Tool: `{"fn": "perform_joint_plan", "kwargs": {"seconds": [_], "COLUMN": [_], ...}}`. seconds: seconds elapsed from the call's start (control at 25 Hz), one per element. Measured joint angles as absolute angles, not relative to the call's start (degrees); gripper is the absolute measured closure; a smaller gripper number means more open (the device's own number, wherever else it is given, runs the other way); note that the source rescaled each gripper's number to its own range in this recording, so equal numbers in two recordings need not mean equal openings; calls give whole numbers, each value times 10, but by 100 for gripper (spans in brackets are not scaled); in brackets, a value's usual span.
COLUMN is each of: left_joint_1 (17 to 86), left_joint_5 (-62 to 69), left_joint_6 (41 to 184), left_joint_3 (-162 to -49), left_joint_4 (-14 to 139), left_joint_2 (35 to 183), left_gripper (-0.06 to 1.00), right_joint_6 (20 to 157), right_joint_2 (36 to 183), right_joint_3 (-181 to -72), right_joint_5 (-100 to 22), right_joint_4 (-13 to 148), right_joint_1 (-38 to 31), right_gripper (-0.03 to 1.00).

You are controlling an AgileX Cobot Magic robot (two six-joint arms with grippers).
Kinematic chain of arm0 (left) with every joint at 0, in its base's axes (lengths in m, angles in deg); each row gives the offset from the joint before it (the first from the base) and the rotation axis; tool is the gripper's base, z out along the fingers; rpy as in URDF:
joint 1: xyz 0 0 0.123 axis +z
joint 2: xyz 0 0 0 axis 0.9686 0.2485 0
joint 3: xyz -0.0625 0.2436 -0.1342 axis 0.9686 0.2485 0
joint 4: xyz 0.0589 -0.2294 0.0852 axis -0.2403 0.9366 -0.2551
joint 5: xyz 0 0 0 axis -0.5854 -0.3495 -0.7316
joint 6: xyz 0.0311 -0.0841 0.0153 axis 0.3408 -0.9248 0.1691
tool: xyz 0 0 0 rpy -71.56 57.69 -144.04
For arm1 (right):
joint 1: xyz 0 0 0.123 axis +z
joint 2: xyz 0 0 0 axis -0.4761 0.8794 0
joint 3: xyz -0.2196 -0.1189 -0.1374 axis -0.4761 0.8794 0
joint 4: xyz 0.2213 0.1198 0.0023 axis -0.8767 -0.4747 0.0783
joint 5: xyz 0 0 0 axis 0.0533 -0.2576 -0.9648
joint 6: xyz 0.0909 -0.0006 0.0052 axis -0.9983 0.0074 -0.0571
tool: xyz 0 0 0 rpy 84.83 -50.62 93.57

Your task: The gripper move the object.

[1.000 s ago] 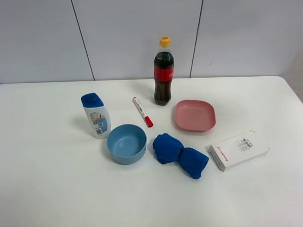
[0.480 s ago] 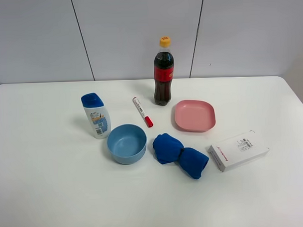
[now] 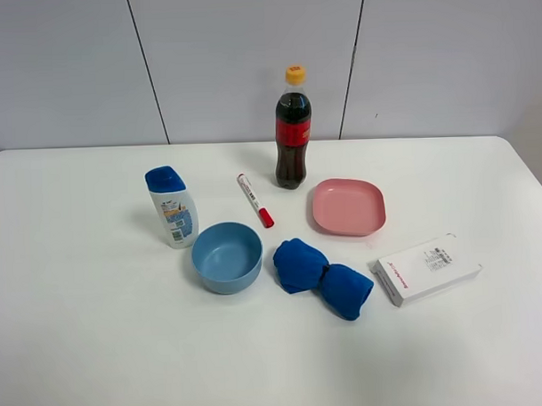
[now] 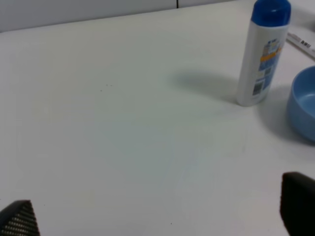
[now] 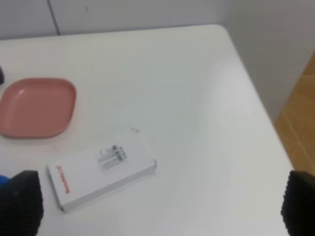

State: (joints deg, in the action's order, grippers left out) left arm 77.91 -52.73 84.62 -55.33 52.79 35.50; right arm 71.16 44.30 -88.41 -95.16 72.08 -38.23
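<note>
The royal-blue cloth (image 3: 323, 277), bundled into two rounded lumps, lies on the white table (image 3: 98, 352) near the middle, between the light-blue bowl (image 3: 227, 256) and the white box (image 3: 426, 268). Neither arm shows in the exterior high view. In the left wrist view my left gripper (image 4: 158, 216) is open and empty, with its fingertips (image 4: 19, 221) wide apart over bare table, and the cloth is out of that view. In the right wrist view my right gripper (image 5: 160, 204) is open and empty, with its fingertips (image 5: 20, 201) wide apart, well above the table.
A blue-capped white bottle (image 3: 172, 206) stands left of the bowl. A red-tipped marker (image 3: 255, 200), a cola bottle (image 3: 292, 128) and a pink plate (image 3: 348, 206) lie behind the cloth. The table's right edge (image 5: 256, 103) drops to the floor.
</note>
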Motion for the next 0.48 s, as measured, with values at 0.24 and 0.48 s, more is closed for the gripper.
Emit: {"fn": "perform_joint_plan", "kwargs": {"seconds": [0.24, 0.48], "left_joint_1": [779, 779], "left_joint_5": [-527, -527], "left_joint_6": [846, 846], "left_joint_3": [-553, -553], "left_joint_4": [528, 528], "left_joint_2": [355, 355], "left_gripper": [-6, -6], "right_joint_6": [736, 740], "right_joint_2": [365, 365], "right_joint_3": [-786, -745], "right_joint_5": [-918, -913], "right_joint_4": [687, 671], "right_joint_1": [-382, -344], "right_gripper": [-3, -3]}}
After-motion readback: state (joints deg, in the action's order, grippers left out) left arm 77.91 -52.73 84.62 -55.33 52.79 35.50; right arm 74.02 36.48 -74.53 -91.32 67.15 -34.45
